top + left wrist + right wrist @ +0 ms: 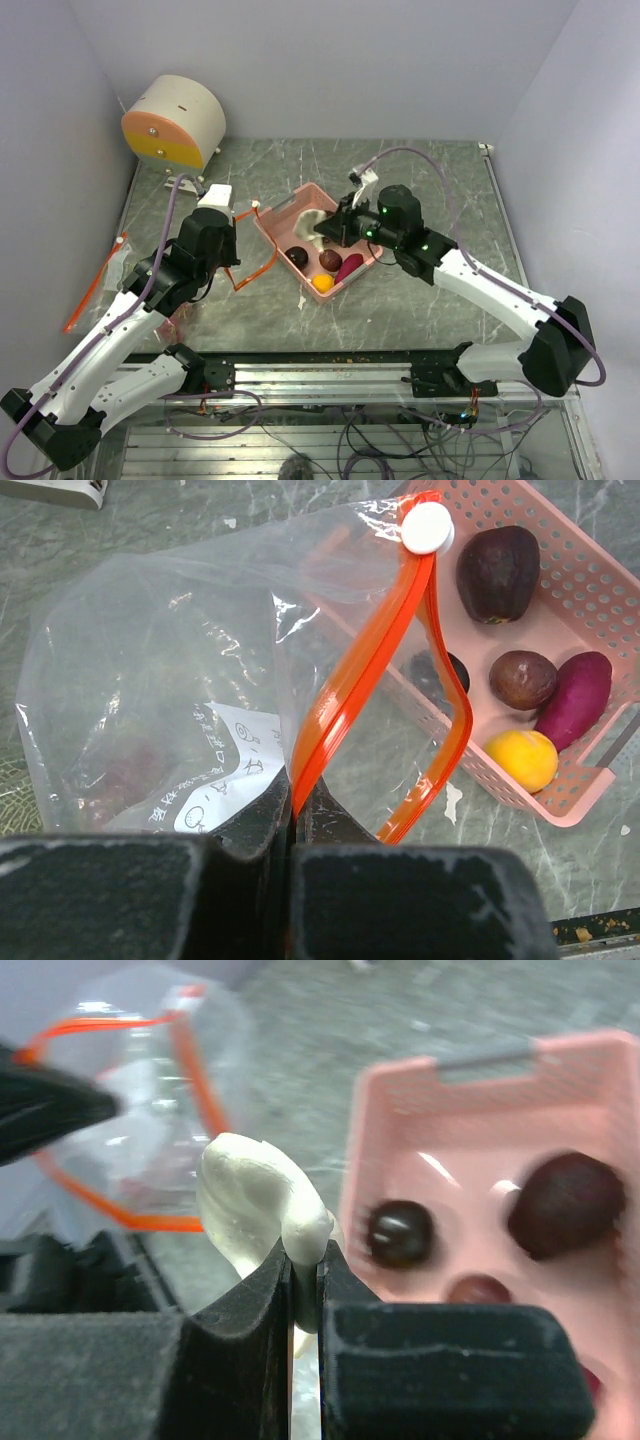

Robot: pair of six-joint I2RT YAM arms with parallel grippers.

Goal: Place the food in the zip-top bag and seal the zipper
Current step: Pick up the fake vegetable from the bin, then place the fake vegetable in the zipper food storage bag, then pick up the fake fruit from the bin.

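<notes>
The left arm reaches forward from its base with the elbow bent and the wrist turned toward the table's centre. The left gripper (293,808) is pinched tight on the thin orange-red plastic zipper strip (350,680) of the crinkly clear plastic zip-top bag (150,670). The strip loops up and away from the fingers, so the bag's mouth gapes toward the pink rectangular lattice basket (590,600), and a white round slider (427,527) sits at the strip's far end. The bag hangs above the grey marbled table (420,180), between the left gripper and the basket, its mouth just beside the basket's left wall.

The right arm stretches across from the right, forearm slanting up to the left and wrist angled down over the basket. The right gripper (305,1260) is clamped on the whitish bulb-shaped toy vegetable (250,1205), which sticks up from between the 2 black fingers. In the top view the bulb hangs over the basket's left part, on the side facing the bag.

In the left wrist view 5 pieces lie in the basket: a large dark purple fruit (498,572), a smaller dark one (440,670) seen through the plastic, a round brown-red fruit (523,678), a magenta elongated piece (575,695) and a small orange-yellow fruit (522,758)
</notes>
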